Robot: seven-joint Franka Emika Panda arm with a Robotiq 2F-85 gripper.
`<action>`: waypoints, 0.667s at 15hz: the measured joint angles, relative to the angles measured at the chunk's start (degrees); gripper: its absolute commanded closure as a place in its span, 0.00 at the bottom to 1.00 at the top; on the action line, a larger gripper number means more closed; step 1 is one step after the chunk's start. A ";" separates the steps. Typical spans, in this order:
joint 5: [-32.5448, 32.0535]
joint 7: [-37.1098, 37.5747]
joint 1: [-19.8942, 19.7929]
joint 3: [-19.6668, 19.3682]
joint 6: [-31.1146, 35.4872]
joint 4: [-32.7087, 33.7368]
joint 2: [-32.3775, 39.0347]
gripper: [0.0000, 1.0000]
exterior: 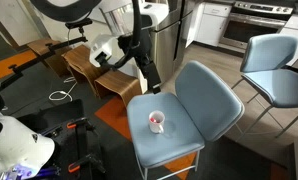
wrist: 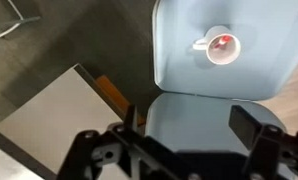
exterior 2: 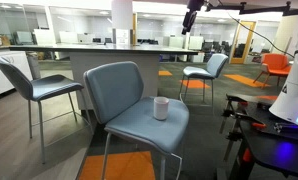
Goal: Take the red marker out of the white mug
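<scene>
The white mug (exterior: 157,122) stands upright on the blue-grey chair seat (exterior: 181,142), also in the other exterior view (exterior 2: 161,108). In the wrist view I look down on the mug (wrist: 220,45), handle to the left, and the red marker (wrist: 223,42) shows as a red tip inside it. In an exterior view the marker is a red spot in the mug's mouth (exterior: 154,119). My gripper (wrist: 189,128) is open and empty, high above the chair and well apart from the mug. It hangs from the white arm (exterior: 148,82) and shows near the top of the other exterior view (exterior 2: 192,20).
A second blue-grey chair (exterior: 274,72) stands beside the first. Low wooden furniture (exterior: 89,62) and an orange floor patch (exterior: 114,112) lie behind the arm. More chairs (exterior 2: 34,90) (exterior 2: 204,72) and white equipment (exterior 2: 291,95) surround the chair.
</scene>
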 measured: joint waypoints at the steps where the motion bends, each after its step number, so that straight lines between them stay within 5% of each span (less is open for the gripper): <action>1: 0.00 0.00 0.00 0.00 0.00 0.00 0.00 0.00; 10: 0.68 0.10 0.31 0.00 -0.56 -0.04 0.62 0.00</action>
